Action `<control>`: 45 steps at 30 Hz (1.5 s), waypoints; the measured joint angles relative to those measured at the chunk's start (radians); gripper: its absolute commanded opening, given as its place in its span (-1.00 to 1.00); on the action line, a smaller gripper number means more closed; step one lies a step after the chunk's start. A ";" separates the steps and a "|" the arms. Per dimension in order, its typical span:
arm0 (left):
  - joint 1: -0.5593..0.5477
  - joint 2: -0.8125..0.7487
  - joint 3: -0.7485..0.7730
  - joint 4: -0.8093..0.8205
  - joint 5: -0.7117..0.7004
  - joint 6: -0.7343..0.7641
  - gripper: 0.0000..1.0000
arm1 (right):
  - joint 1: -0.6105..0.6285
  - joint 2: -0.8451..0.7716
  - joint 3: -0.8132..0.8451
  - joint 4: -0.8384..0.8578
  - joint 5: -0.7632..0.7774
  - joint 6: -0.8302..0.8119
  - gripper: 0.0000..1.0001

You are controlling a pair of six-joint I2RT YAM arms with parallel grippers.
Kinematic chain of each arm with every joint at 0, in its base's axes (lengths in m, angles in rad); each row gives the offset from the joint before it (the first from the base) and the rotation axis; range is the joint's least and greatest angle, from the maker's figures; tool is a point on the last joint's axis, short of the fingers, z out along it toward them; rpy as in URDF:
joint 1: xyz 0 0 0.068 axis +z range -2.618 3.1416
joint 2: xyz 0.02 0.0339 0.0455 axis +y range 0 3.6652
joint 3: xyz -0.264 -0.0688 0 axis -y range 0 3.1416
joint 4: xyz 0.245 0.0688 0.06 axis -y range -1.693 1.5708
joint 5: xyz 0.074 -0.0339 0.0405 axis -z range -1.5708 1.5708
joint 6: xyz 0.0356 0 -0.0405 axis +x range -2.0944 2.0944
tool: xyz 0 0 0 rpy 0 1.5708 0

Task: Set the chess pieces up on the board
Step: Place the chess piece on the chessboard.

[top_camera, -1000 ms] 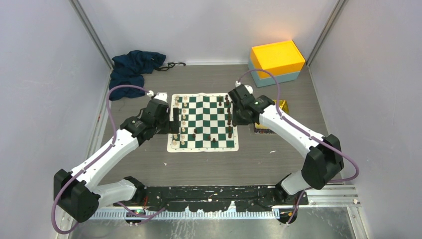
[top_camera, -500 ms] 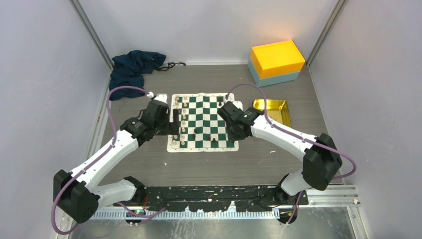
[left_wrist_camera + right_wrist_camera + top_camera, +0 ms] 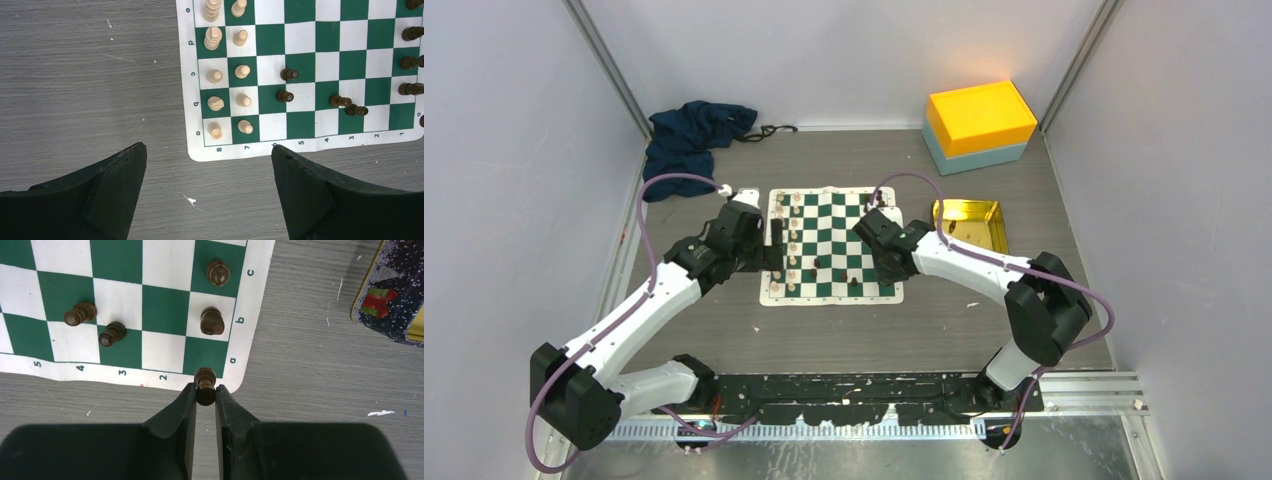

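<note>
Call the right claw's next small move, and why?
Probably lower the dark piece onto the empty corner square by the "a" label, then open. The right claw is shut on it at that corner; other pieces fill b and c.

Board [image 3: 300, 37]: dark green and white checks, cream border. Cream pieces [image 3: 242, 71] on one side of it, dark brown pieces [image 3: 212, 321] opposite. Beside the board: gold tray [image 3: 974, 215]; beyond it, orange-over-teal box [image 3: 980, 118].

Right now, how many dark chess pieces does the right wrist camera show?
5. One dark piece is pinched in the right gripper near the board corner; two stand by letters b and c; two near numerals 3 and 4. Others may lie outside this view.
</note>
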 measured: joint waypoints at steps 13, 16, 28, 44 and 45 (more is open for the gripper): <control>0.000 0.000 -0.004 0.000 0.000 0.000 0.91 | 0.000 0.017 -0.066 0.092 0.005 -0.010 -0.99; 0.000 0.000 -0.004 0.000 0.000 0.000 0.91 | 0.000 0.017 -0.086 0.119 0.006 -0.016 -0.99; 0.000 0.000 -0.005 0.000 0.000 0.000 0.91 | 0.000 0.017 -0.118 0.159 0.009 -0.024 -0.99; 0.000 0.000 -0.005 0.000 0.000 0.000 0.91 | 0.000 0.030 -0.121 0.179 0.008 -0.027 -0.52; 0.000 0.000 -0.005 0.000 0.000 0.000 0.91 | 0.000 0.030 -0.121 0.179 0.008 -0.027 -0.48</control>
